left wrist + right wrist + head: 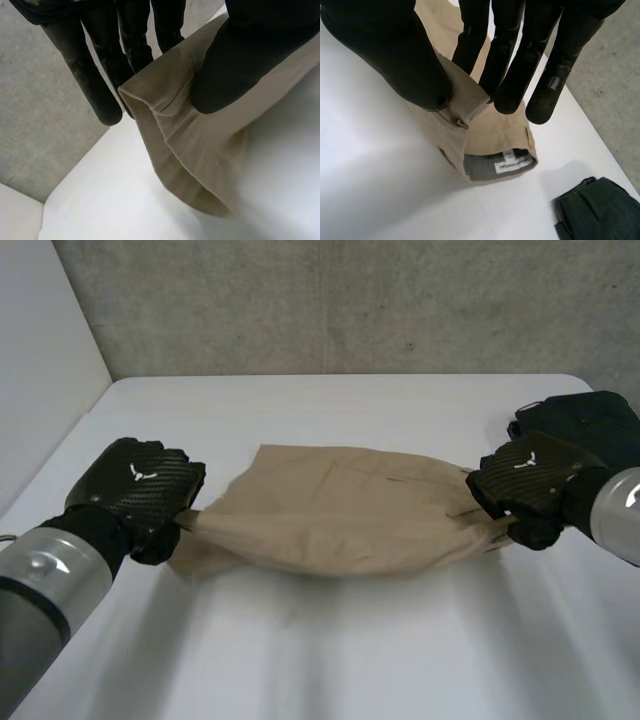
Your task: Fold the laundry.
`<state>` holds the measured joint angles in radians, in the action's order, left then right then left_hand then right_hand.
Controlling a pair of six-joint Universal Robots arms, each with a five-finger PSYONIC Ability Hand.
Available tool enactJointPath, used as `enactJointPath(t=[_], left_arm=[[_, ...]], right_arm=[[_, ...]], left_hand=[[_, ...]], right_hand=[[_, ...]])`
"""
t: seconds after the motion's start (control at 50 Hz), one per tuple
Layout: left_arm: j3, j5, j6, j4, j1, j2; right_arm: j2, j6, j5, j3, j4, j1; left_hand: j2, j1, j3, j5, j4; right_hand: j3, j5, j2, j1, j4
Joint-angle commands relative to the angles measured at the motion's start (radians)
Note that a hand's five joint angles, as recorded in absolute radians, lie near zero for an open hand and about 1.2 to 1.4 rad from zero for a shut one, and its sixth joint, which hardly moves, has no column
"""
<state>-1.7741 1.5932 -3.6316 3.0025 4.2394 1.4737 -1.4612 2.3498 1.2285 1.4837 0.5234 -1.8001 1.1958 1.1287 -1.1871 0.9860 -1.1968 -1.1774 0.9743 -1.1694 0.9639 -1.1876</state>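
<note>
Garment of khaki cloth spans the middle of the white bench, stretched between both arms. The left robot hand is clamped on a hemmed end, its thumb pressing the fold against the fingers. The right robot hand pinches the other end just beside the waistband, whose grey lining bears a white label. A folded dark green garment lies near the bench's right edge, behind that hand.

Inside the waistband of the tan garment, a white label carries dark print, possibly one word; not legible.
</note>
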Motion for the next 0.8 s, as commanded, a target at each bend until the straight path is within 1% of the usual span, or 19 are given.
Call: enactJointPath(t=[0.02, 0.06, 0.12, 0.18, 0.22, 0.28, 0.3, 0.36, 0.38, 0.42, 0.44, 0.46, 0.52, 0.56, 0.66, 0.7, 0.8], left_arm=[[-0.042, -0.012, -0.010, -0.002, -0.013, 0.017], [-0.042, -0.013, -0.018, 0.000, -0.013, 0.046], [-0.021, -0.012, -0.032, 0.010, -0.010, 0.146], [0.047, -0.009, -0.050, 0.053, -0.007, 0.250], [0.111, -0.009, -0.055, 0.100, -0.004, 0.333], [0.177, -0.007, -0.055, 0.156, -0.003, 0.408], [0.227, -0.007, -0.055, 0.197, -0.003, 0.451], [0.303, -0.007, -0.056, 0.256, -0.006, 0.523], [0.347, -0.007, -0.059, 0.291, -0.003, 0.581], [0.401, -0.007, -0.064, 0.328, -0.001, 0.638], [0.424, -0.009, -0.070, 0.346, -0.001, 0.664], [0.473, -0.009, -0.082, 0.380, -0.001, 0.713], [0.538, -0.012, -0.108, 0.427, -0.001, 0.778], [0.594, -0.015, -0.134, 0.478, -0.003, 0.841], [0.694, -0.016, -0.148, 0.579, -0.001, 0.947], [0.734, -0.032, -0.148, 0.616, -0.001, 0.987], [0.811, -0.085, -0.145, 0.650, -0.003, 1.057]], right_arm=[[-0.027, -0.046, -0.044, 0.050, 0.124, 0.004], [-0.019, -0.098, -0.052, 0.076, 0.139, 0.010], [-0.005, -0.124, -0.061, 0.086, 0.130, 0.024], [0.070, -0.081, -0.058, 0.072, 0.075, 0.019], [0.125, -0.011, -0.058, 0.047, 0.006, 0.021], [0.165, 0.048, -0.049, 0.029, -0.066, 0.021], [0.186, 0.072, -0.044, 0.021, -0.109, 0.019], [0.222, 0.100, -0.035, 0.012, -0.170, 0.016], [0.248, 0.114, -0.012, -0.003, -0.206, 0.013], [0.275, 0.129, 0.023, -0.020, -0.239, 0.013], [0.300, 0.147, 0.063, -0.035, -0.272, 0.013], [0.311, 0.155, 0.084, -0.042, -0.286, 0.013], [0.346, 0.170, 0.135, -0.054, -0.341, 0.010], [0.358, 0.174, 0.149, -0.056, -0.379, 0.005], [0.380, 0.206, 0.174, -0.056, -0.514, -0.018], [0.380, 0.223, 0.190, -0.054, -0.565, -0.021], [0.392, 0.226, 0.227, -0.054, -0.625, -0.027]], left_hand=[[0.200, 0.268, -0.209, 0.236, -0.199], [0.200, 0.268, -0.209, 0.236, -0.199], [0.200, 0.268, -0.209, 0.236, -0.199], [0.200, 0.268, -0.209, 0.236, -0.199], [0.200, 0.268, -0.209, 0.236, -0.199], [0.200, 0.268, -0.209, 0.236, -0.199], [0.200, 0.268, -0.209, 0.236, -0.199], [0.200, 0.268, -0.209, 0.236, -0.199], [0.200, 0.268, -0.209, 0.236, -0.199], [0.200, 0.268, -0.209, 0.236, -0.199], [0.200, 0.268, -0.209, 0.236, -0.199], [0.200, 0.268, -0.209, 0.236, -0.199], [0.200, 0.268, -0.209, 0.236, -0.199], [0.200, 0.268, -0.209, 0.236, -0.199], [0.200, 0.268, -0.209, 0.236, -0.199], [0.200, 0.268, -0.209, 0.236, -0.199], [0.200, 0.268, -0.209, 0.236, -0.199]], right_hand=[[-0.219, 0.247, -0.227, 0.432, -0.209], [-0.219, 0.247, -0.227, 0.432, -0.209], [-0.219, 0.247, -0.227, 0.432, -0.209], [-0.219, 0.247, -0.227, 0.432, -0.209], [-0.219, 0.247, -0.227, 0.432, -0.209], [-0.219, 0.247, -0.227, 0.432, -0.209], [-0.219, 0.247, -0.227, 0.432, -0.209], [-0.219, 0.247, -0.227, 0.432, -0.209], [-0.219, 0.247, -0.227, 0.432, -0.209], [-0.219, 0.247, -0.227, 0.432, -0.209], [-0.219, 0.247, -0.227, 0.432, -0.209], [-0.219, 0.247, -0.227, 0.432, -0.209], [-0.219, 0.247, -0.227, 0.432, -0.209], [-0.219, 0.247, -0.227, 0.432, -0.209], [-0.219, 0.247, -0.227, 0.432, -0.209], [-0.219, 0.247, -0.227, 0.432, -0.209], [-0.219, 0.247, -0.227, 0.432, -0.209]])
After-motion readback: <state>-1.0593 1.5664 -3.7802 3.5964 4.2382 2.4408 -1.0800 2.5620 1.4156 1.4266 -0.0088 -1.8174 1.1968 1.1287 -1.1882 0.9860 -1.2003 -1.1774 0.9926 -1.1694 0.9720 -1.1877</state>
